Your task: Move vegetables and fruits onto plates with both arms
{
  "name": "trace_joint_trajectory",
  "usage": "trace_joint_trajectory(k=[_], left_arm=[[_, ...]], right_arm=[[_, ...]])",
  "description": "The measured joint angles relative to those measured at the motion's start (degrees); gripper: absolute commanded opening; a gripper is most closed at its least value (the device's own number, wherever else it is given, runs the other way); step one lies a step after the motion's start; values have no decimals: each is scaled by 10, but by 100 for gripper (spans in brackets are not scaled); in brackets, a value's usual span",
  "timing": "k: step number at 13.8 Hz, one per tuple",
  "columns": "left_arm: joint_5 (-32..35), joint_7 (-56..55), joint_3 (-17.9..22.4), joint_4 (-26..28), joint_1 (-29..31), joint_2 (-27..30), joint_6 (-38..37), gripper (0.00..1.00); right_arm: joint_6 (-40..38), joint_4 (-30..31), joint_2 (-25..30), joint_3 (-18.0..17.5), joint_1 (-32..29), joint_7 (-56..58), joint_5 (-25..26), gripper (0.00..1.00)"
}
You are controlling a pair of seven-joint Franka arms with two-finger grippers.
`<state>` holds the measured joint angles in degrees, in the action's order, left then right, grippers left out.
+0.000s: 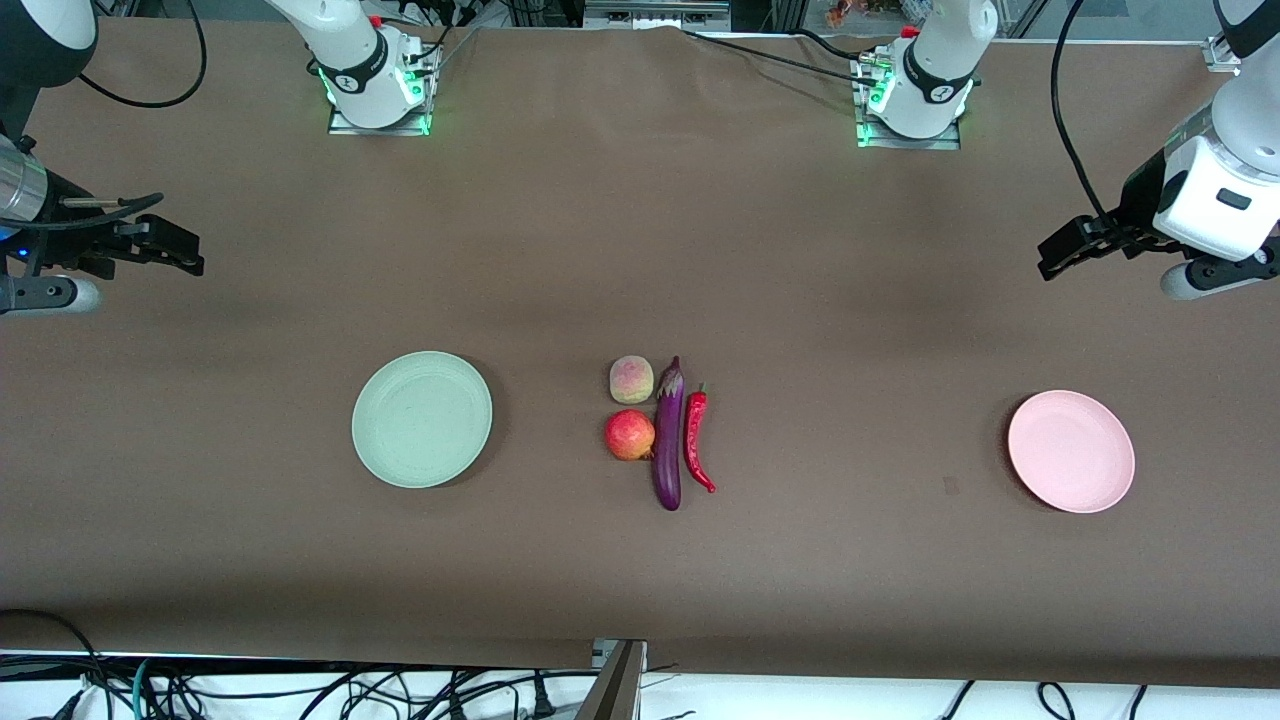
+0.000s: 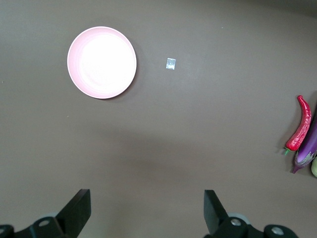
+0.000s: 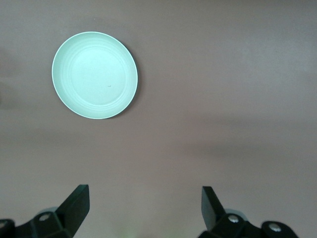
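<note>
At the middle of the table lie a purple eggplant (image 1: 668,437), a red chili pepper (image 1: 696,437), a fuzzy peach (image 1: 631,379) and a red pomegranate-like fruit (image 1: 629,435), close together. The chili (image 2: 300,124) and eggplant tip (image 2: 308,149) also show in the left wrist view. An empty mint green plate (image 1: 422,419) (image 3: 94,75) sits toward the right arm's end. An empty pink plate (image 1: 1071,451) (image 2: 102,62) sits toward the left arm's end. My left gripper (image 1: 1062,253) (image 2: 147,208) hangs open over bare table near its end. My right gripper (image 1: 172,254) (image 3: 145,206) hangs open over its own end.
A brown cloth (image 1: 640,250) covers the whole table. A small pale tag (image 2: 171,63) lies on it beside the pink plate. The two arm bases (image 1: 375,80) (image 1: 915,90) stand along the edge farthest from the front camera. Cables lie below the nearest edge.
</note>
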<state>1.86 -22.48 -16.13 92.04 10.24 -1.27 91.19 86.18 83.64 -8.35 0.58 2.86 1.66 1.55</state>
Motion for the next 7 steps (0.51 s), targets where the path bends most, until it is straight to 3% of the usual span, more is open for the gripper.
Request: trace_joint_trajectory(k=[7], left_arm=[[0,0,0,0,0,0,0,100]], right_arm=[[5,0,-8,0,0,0,0,100]])
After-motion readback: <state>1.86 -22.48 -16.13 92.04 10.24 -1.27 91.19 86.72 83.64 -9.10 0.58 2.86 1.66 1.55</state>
